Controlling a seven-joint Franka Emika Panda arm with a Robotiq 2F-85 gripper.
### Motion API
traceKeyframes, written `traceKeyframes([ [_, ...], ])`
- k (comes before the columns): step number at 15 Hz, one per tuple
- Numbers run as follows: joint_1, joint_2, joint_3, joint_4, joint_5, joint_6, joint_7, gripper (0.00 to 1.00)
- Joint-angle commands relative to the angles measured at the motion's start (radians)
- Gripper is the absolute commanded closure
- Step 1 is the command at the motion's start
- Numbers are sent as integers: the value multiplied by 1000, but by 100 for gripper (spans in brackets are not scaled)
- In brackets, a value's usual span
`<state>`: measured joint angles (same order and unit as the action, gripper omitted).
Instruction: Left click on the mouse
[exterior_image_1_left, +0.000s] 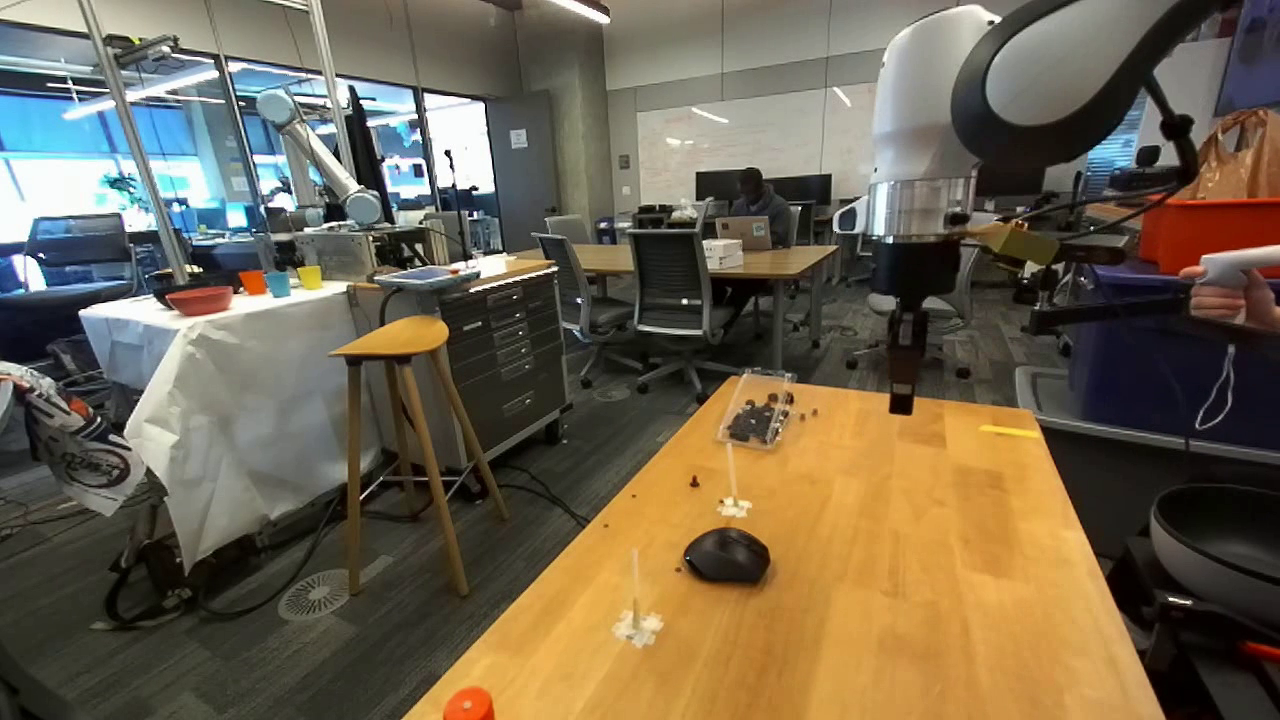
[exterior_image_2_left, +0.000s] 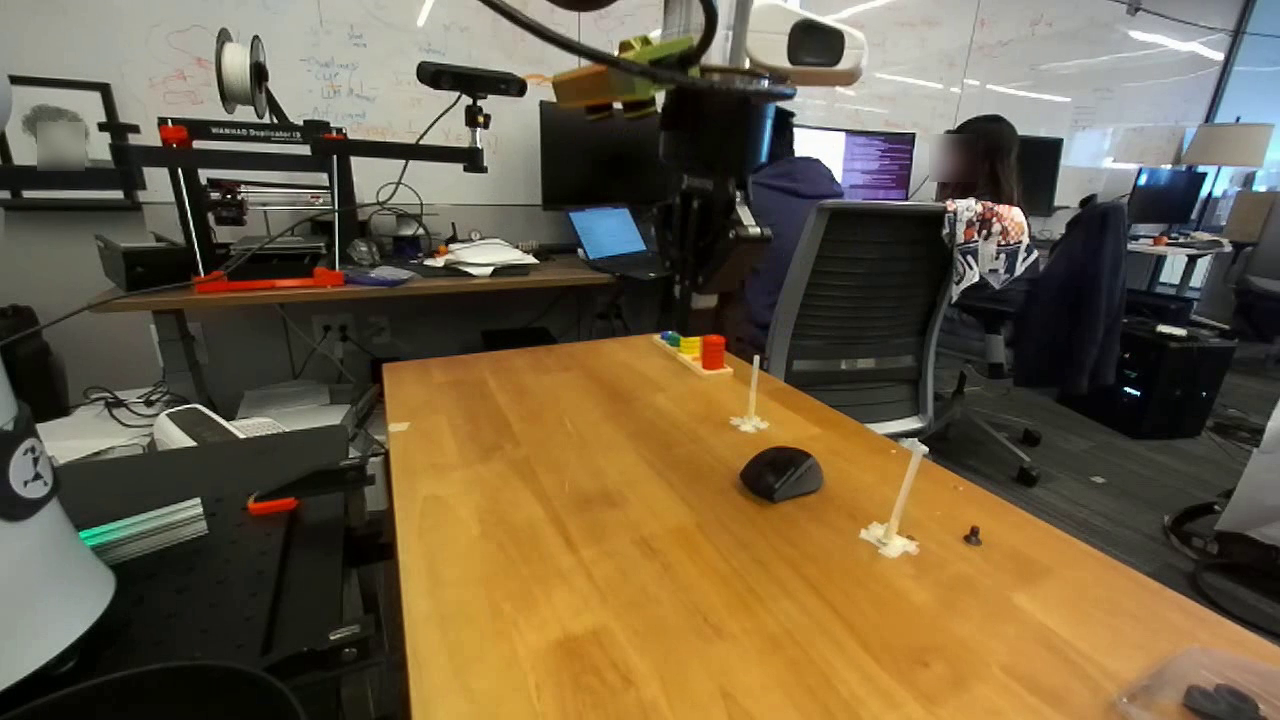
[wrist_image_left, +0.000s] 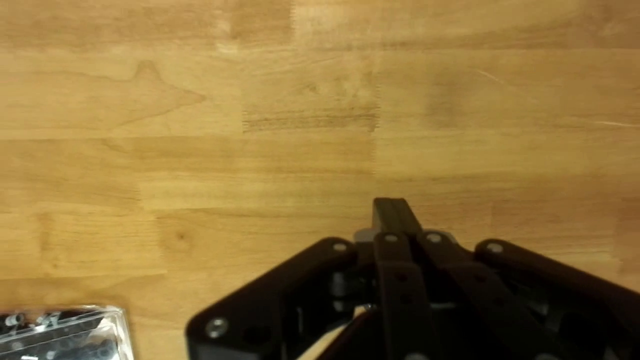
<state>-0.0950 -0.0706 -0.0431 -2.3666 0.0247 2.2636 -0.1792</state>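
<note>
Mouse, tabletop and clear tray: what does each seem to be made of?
Mouse: probably plastic, dark and mostly matte, going by soft, faint highlights.
Tabletop: seemingly wood, since grain and jointed strips show; the slight sheen hints at a sealed finish.
Clear tray: likely glossy plastic, given its see-through wall and bright edge glints, though glass is possible.

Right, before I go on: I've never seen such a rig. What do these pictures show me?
The white and black machine is a robot arm; the gripper is the dark pincer at its end. Two pictures come from cameras outside the robot; the third is the wrist view, looking down. On the table, both exterior views show the mouse and two thin standing sticks. Also there are a clear box of dark pieces and, in an exterior view, a coloured toy. The gripper is shut and nothing shows in it. It hangs above the table, and the mouse is outside the wrist view.
</note>
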Motion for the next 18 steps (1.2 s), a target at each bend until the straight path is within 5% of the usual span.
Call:
traceKeyframes([
  [1, 10, -69, -18, 25, -2, -132, -15, 94],
  [2, 10, -79, -20, 32, 1, -156, -12, 71],
  [4, 12, -94, -22, 44, 0, -202, -15, 63],
  [12, 14, -122, -28, 67, -5, -315, -43, 2],
  [18, 14, -111, -25, 57, -4, -301, -31, 0],
])
